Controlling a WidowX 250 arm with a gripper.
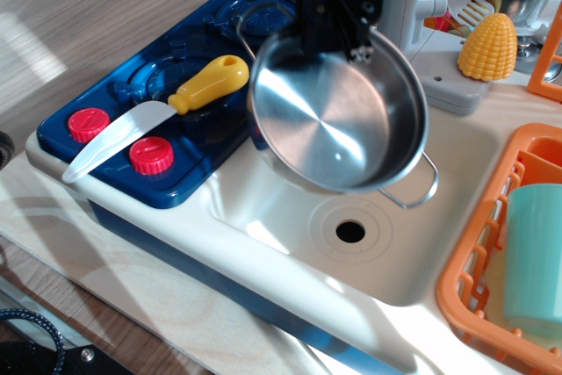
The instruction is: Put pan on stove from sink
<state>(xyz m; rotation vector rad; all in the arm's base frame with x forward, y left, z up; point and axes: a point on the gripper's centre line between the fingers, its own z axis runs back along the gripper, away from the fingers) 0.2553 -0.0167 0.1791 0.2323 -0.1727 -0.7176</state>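
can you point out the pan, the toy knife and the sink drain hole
pan (338, 125): main camera view, on the shiny inner bottom of the pan.
toy knife (209, 83): same view, on its yellow handle.
sink drain hole (350, 232): same view, on the dark opening in the sink floor.

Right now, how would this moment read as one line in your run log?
pan: lifted, gripped at far rim | sink: basin bare | stove: toy knife on near burner
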